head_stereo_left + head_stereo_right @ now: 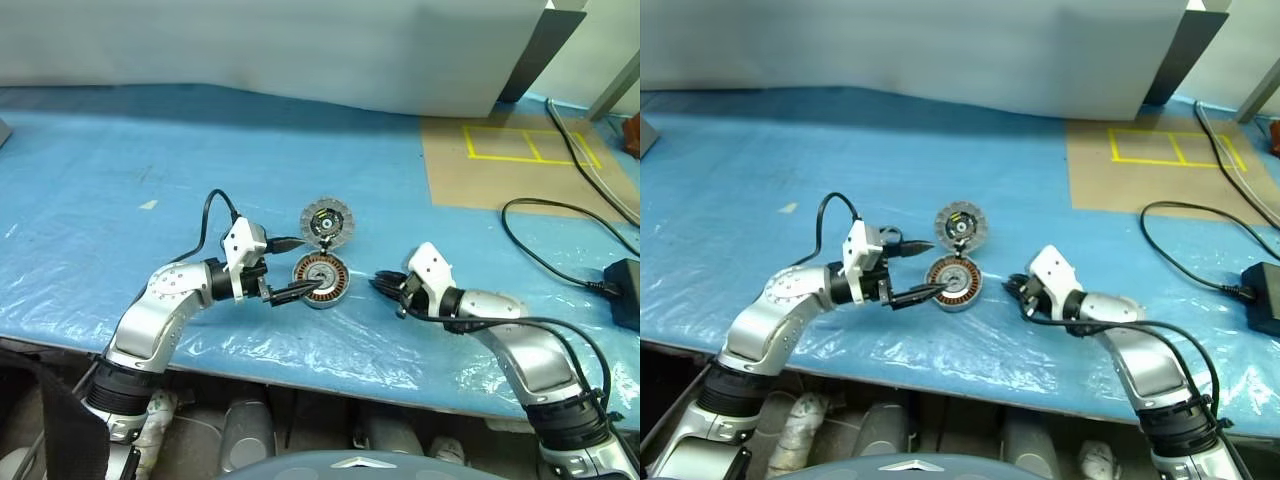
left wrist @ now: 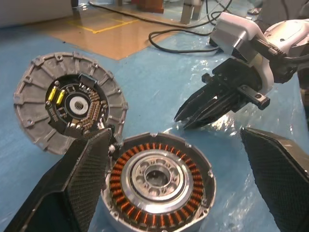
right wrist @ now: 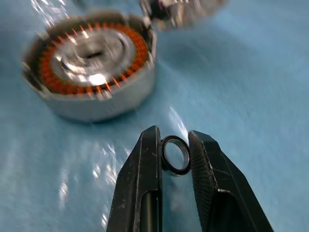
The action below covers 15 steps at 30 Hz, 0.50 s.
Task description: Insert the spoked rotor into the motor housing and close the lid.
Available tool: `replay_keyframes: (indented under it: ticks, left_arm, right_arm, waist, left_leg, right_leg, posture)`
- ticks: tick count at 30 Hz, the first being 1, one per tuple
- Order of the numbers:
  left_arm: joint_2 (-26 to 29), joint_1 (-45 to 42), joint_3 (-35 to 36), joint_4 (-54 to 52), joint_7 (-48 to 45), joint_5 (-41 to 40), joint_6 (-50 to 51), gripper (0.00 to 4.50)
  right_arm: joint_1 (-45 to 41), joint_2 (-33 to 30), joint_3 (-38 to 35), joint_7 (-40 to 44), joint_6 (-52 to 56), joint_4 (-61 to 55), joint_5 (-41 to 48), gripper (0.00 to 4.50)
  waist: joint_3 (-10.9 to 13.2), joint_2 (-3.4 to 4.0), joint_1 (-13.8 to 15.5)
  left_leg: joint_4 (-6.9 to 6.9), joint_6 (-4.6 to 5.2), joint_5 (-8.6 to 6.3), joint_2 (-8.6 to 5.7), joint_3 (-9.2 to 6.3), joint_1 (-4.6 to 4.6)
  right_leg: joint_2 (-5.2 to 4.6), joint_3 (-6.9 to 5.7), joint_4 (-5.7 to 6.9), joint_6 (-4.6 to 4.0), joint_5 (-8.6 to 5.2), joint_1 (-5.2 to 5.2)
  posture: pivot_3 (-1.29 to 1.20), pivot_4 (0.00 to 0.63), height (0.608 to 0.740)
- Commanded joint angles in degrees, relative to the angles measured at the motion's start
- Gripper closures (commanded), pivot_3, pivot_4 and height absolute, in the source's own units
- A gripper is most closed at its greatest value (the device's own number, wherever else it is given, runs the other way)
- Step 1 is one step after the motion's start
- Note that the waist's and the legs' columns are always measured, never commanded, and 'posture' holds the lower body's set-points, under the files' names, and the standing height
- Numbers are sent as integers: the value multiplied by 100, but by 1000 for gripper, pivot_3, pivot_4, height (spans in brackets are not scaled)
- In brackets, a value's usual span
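We see the squat round silver metal motor housing [image 1: 320, 281] sitting on the blue plastic-covered table [image 1: 120, 210], open face up, copper-coloured windings ringing a silvery hub with a dark centre hole. No lid on it. The flat round silvery-grey lid [image 1: 328, 221] is tilted up just beyond the housing, rims touching or nearly so; its segmented face is toward us, with a dark centre, a small circuit board and two yellow parts visible in the left wrist view.

The left gripper [image 1: 287, 268] points across toward the housing from the robot's left, fingers spread wide. One black finger [image 2: 79, 181] is at the housing's rim, the other finger is near the lid; we can't tell if either touches. It holds nothing.

The right gripper [image 3: 175, 154] sits to the housing's right, a short gap away, tips pointing toward it. Its two black fingers are nearly closed and pinch a small dark metal ring [image 3: 175, 155] between the tips, the ring upright and held just above the blue sheet.

The spoked rotor: we can't pick out a thin black spoked wheel anywhere.

Black cables [image 1: 560, 230] trail over the table's far right, near a brown board with yellow tape lines [image 1: 520, 150].
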Motion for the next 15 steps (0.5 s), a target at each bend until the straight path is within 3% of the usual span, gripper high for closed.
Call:
replay_keyframes:
  ticks: [1, 8, 15]
  left_arm:
    - [98, 83, 112, -68, -76, 14, -207, 0]
    - [506, 691, 127, 35, -462, 341, -1040, 0]
    - [368, 866, 108, 355, -354, 549, -1595, 0]
  right_arm:
    - [-470, -83, -62, 301, 222, -355, 404, 4016]
    - [-1372, 149, 925, 727, -357, 671, -102, 4016]
    - [-1933, 554, 1349, 968, -1009, 1696, -467, 4016]
  waist:
    - [0, 0, 7]
    - [1, 1, 3]
    - [1, 1, 16]
  left_leg:
    - [-1, 0, 0, 0, 0, 0]
    - [-3, -3, 1, 3, 5, 0]
    - [13, -3, 1, -1, 7, -8]
  right_leg:
    - [0, 0, 1, 0, 0, 0]
    - [0, -1, -1, 0, 0, -2]
    - [-8, 0, 11, 0, 0, -4]
  posture:
    - [0, 150, 740]
    - [0, 150, 740]
    - [0, 150, 740]
